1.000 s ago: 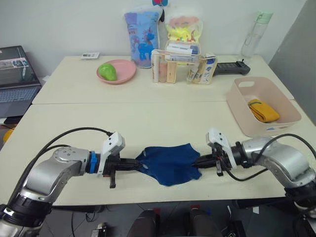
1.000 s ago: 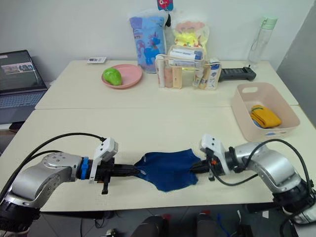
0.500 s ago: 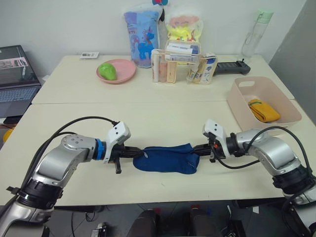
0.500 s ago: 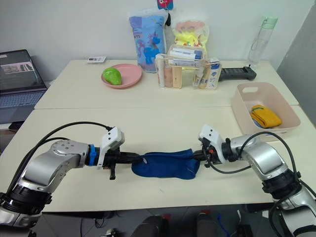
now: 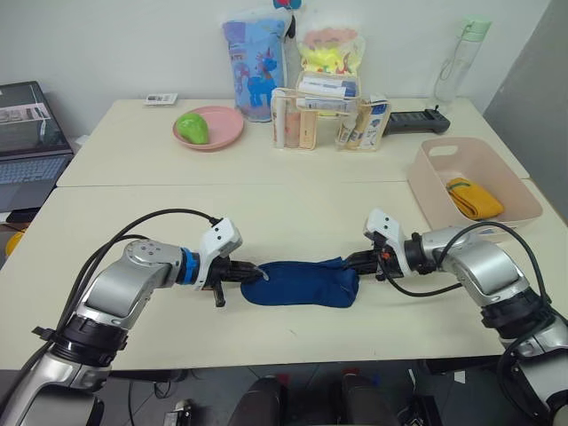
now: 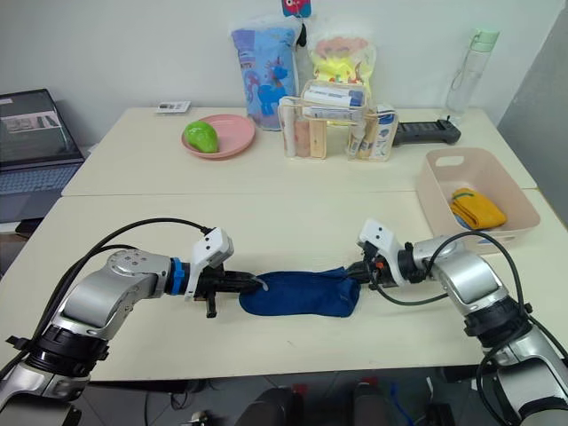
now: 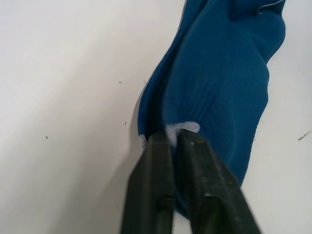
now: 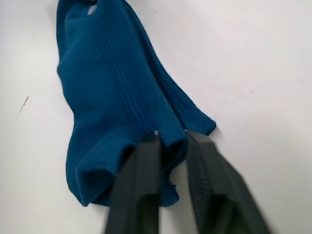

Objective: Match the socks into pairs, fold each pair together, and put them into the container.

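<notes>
A navy blue pair of socks [image 5: 300, 282] lies folded into a narrow band on the near table, between my two grippers. My left gripper [image 5: 256, 273] is shut on the band's left end; in the left wrist view its fingers [image 7: 155, 180] pinch the sock's edge [image 7: 214, 83]. My right gripper [image 5: 351, 263] is shut on the right end, with knit bunched between its fingers [image 8: 139, 187]. The pale pink container [image 5: 486, 232] stands at the right edge of the table, with a folded mustard yellow pair [image 5: 472, 198] inside.
On the far table stand a pink plate [image 5: 222, 133] with a green object, a clear organiser box of tubes [image 5: 321, 120], printed bags [image 5: 256, 67], a bottle [image 5: 461, 55] and a black device [image 5: 415, 120]. A laptop [image 5: 27, 133] sits at the far left.
The navy socks, spread wide a second ago, have been folded over into a narrow band. Both grippers moved away from the table's front edge, still holding the two ends.
</notes>
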